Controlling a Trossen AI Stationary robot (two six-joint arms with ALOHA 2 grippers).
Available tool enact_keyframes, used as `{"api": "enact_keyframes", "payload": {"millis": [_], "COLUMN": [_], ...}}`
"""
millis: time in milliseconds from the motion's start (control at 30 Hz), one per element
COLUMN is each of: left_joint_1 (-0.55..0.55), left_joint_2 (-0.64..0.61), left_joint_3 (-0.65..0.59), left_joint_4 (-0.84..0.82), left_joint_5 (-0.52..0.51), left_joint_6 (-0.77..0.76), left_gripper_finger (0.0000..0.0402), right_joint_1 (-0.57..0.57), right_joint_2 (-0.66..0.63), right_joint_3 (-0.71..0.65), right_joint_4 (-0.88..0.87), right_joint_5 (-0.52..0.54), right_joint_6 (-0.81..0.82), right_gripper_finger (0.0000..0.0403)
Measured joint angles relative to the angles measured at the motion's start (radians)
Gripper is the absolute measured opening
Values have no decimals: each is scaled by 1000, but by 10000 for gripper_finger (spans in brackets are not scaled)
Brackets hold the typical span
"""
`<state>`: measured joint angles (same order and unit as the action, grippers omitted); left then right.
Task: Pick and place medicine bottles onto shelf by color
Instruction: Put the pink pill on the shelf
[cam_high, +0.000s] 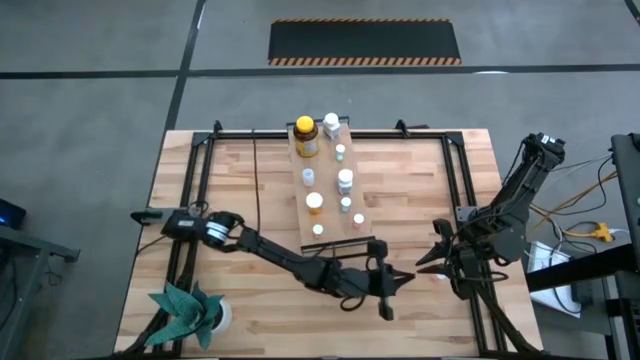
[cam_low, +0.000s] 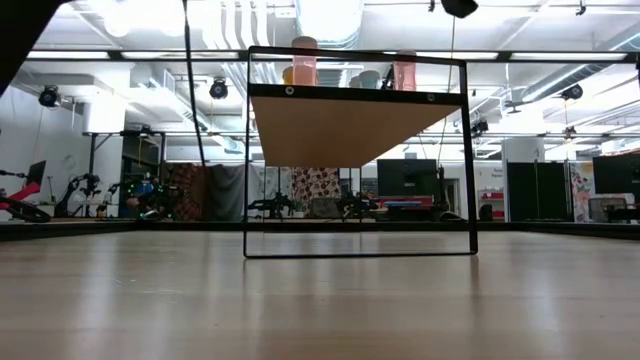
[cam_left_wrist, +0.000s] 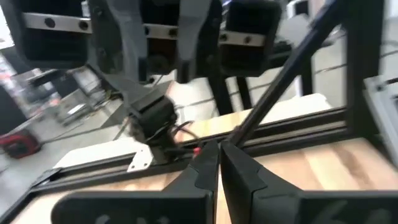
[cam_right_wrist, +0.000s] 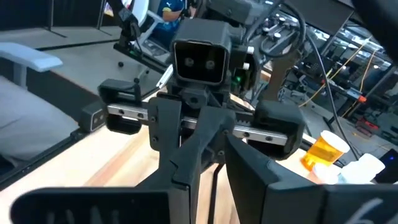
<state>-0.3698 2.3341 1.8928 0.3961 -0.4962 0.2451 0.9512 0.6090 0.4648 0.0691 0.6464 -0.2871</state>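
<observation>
Left gripper (cam_high: 404, 281) and right gripper (cam_high: 427, 262), the left pressed together, the right nearly so, both empty, face each other near the desk's (cam_high: 250, 190) right edge. Medicine bottles (cam_high: 307, 138) stand on the shelf (cam_high: 329, 220) toward the far edge.

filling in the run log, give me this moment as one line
left gripper shut, empty, near table's front | right gripper nearly shut, empty, facing it | medicine bottles mostly on shelf | nothing held

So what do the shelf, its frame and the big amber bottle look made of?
The shelf looks like light, matte wood or plywood: pale brown and flat, seen from below in the low view. Its frame seems to be thin black metal rod. The amber bottle looks like translucent plastic with a yellow cap, though glass can't be ruled out.
</observation>
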Motion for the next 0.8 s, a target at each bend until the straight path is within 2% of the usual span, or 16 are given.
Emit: {"api": "enact_keyframes", "payload": {"millis": [100,167,367,433,567,700,800], "left_joint_1": [-9,-18,-49,-59,-87,-128,-163], "left_joint_2": [35,52,55,55,47,-6,-43], "left_joint_3": [84,115,121,116,123,114,112], "left_joint_4": [-83,-108,-102,-108,-145,-238,-331], "left_joint_5": [-64,-67,-80,-86,-115,-157,-193], "left_joint_6": [-3,-3,-27,-26,-3,1,5], "left_gripper_finger": [0,0,0,0,0,0,0], "right_joint_1": [0,0,0,0,0,0,1], "right_joint_2": [-1,-6,-25,-34,-7,87,185], "right_joint_3": [0,0,1,9,22,38,124], "right_joint_4": [-13,-16,-25,-99,-255,-291,-463], "right_joint_5": [0,0,0,0,-29,-198,-275], "right_joint_6": [0,0,35,134,462,653,858], "right_gripper_finger": [63,63,63,63,69,97,125]}}
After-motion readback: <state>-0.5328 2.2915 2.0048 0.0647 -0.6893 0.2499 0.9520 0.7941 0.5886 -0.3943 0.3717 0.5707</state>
